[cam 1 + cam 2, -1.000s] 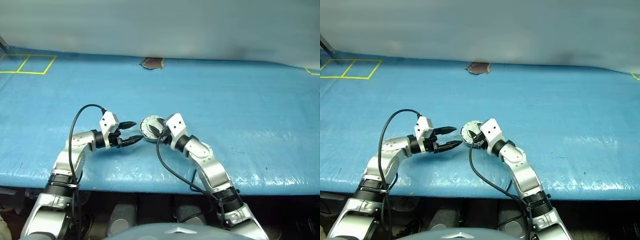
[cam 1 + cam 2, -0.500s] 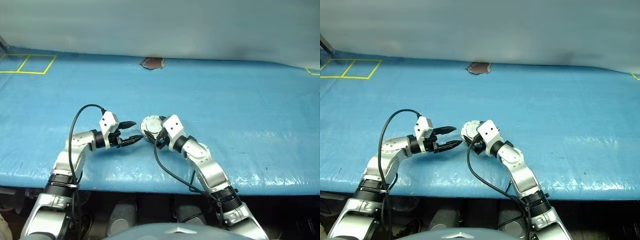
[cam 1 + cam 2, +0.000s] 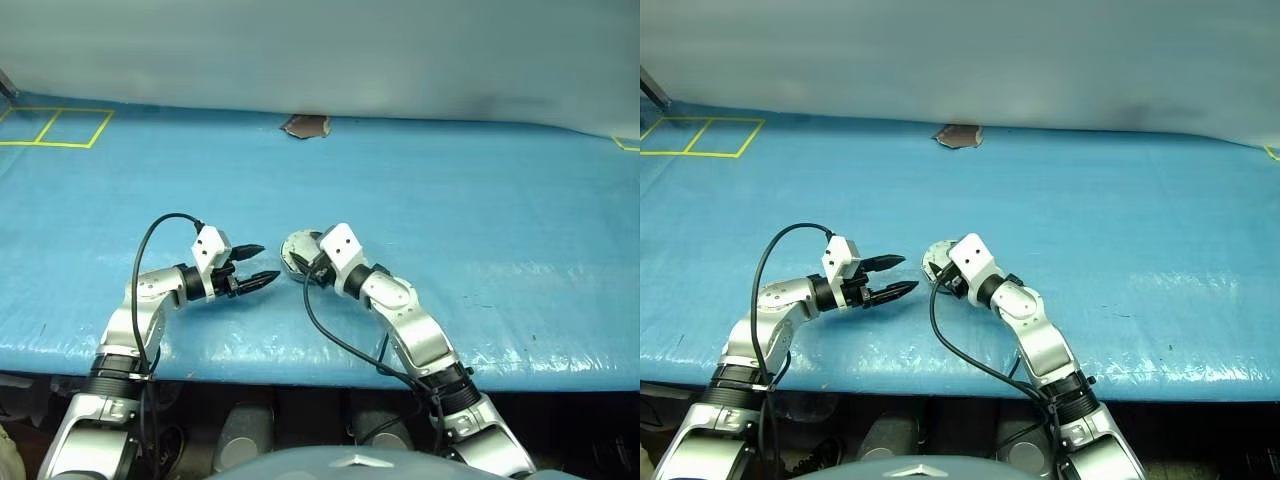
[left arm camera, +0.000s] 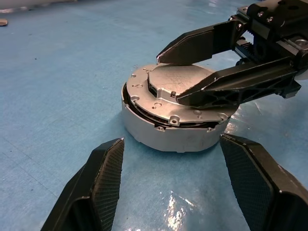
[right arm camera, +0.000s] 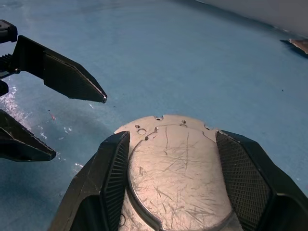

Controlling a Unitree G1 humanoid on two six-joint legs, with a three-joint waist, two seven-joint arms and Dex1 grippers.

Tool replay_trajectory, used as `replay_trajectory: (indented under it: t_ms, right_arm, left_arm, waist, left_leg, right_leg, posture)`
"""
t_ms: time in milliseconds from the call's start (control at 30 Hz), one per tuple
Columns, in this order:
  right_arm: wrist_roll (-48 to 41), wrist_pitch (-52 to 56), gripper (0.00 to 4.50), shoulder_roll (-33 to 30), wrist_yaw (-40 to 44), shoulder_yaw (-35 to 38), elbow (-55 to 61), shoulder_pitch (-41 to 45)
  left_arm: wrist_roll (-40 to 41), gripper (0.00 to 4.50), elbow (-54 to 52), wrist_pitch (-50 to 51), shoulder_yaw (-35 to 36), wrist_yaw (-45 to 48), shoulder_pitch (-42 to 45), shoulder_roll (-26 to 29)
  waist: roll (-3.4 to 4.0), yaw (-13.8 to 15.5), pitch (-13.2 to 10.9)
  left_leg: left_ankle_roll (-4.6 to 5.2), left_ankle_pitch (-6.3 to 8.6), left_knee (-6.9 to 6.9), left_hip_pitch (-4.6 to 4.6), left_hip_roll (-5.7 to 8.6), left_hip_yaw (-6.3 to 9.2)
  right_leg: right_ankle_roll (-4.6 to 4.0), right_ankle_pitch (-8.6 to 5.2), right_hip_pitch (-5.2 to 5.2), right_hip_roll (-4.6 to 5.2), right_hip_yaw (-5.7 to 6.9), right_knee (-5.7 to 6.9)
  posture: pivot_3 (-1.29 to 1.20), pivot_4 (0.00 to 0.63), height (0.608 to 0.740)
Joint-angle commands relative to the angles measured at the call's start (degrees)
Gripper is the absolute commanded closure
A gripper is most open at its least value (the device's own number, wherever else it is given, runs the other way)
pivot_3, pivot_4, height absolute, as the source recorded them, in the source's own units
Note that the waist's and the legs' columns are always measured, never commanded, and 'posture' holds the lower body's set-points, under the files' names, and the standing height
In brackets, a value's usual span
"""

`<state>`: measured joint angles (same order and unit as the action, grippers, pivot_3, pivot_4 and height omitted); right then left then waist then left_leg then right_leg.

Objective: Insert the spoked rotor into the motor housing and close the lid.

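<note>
On the blue surface (image 3: pixel 480 200) between the arms, the motor housing (image 4: pixel 171 132) sits with its lid (image 4: pixel 180 94) down, nearly seated; right gripper (image 4: pixel 204 70) jaws spread over it, left gripper (image 3: pixel 262 264) empty, open.

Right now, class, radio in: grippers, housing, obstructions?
Left gripper open, empty. Right gripper open over lid. Lid down on motor housing. Nothing in the way.

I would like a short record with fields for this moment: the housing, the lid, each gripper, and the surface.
housing: short round silver-grey motor housing, standing on the table
lid: round pale grey scratched lid, lying down on the housing, a thin dark gap at one edge
left gripper: open, beside the housing, apart from it
right gripper: open, fingers over the lid
surface: blue sheet-covered table
</note>
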<state>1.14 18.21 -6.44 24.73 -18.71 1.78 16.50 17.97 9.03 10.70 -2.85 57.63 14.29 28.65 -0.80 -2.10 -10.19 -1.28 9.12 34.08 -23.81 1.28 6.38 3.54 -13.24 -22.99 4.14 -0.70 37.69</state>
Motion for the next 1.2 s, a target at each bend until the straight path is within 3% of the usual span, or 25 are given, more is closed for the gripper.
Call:
replay_trajectory:
  t_ms: [33,367,533,900,1100,1200]
  right_arm:
    - [-0.3,1.1,1.55,-0.3,1.4,-0.7,2.9,1.4]
    - [-1.0,4.1,1.55,-0.2,2.1,-0.1,1.7,0.3]
    - [1.2,1.0,0.02,-0.1,-0.4,-0.2,1.0,0.4]
    - [0.1,1.5,0.02,0.5,0.4,-0.3,-1.1,0.0]
    - [-0.3,2.7,1.45,0.6,1.1,-0.4,-1.4,-0.2]
    - [-0.5,3.2,1.45,0.7,0.9,-0.1,-1.1,0.2]
  left_arm:
    - [0.0,1.05,-0.5,-1.0,1.0,-0.1,-0.3,0.5]
    - [-0.3,1.05,-0.7,-1.2,0.9,-0.5,-0.5,0.6]
    - [-0.4,1.05,-0.7,-1.3,0.8,-0.5,-0.6,0.6]
    - [-0.6,1.05,-1.2,-1.6,0.9,-0.9,-1.1,0.9]
    - [-0.3,1.05,-1.7,-1.5,1.1,-1.4,-1.7,1.2]
    - [-0.2,1.05,-1.8,-1.4,1.1,-1.6,-1.9,1.2]
  waist:
    - [0.00,0.0,0.0]
    - [0.00,0.0,0.0]
    - [0.00,0.0,0.0]
    - [0.00,0.0,0.0]
    - [0.00,0.0,0.0]
    - [0.00,0.0,0.0]
  left_leg:
    - [0.00,0.00,-0.01,-0.01,0.00,0.00]
    - [0.00,0.00,-0.04,0.00,0.00,0.00]
    - [0.00,0.00,-0.04,0.00,0.00,0.00]
    - [-0.01,0.00,-0.05,0.00,0.00,0.00]
    - [-0.01,0.00,-0.04,0.01,-0.01,0.00]
    - [-0.01,0.00,-0.05,0.01,0.00,0.00]
  right_leg:
    - [0.00,0.00,-0.01,0.00,0.00,0.00]
    - [-0.01,-0.02,-0.02,0.00,0.01,0.00]
    - [-0.01,-0.02,-0.02,0.00,0.01,0.00]
    - [-0.01,-0.02,-0.03,0.00,0.00,0.00]
    - [-0.02,-0.02,-0.01,0.00,0.01,0.00]
    - [-0.02,-0.02,-0.02,0.00,0.01,0.00]
  posture:
    - [0.00,0.150,0.740]
    - [0.00,0.150,0.740]
    - [0.00,0.150,0.740]
    - [0.00,0.150,0.740]
    - [0.00,0.150,0.740]
    - [0.00,0.150,0.740]
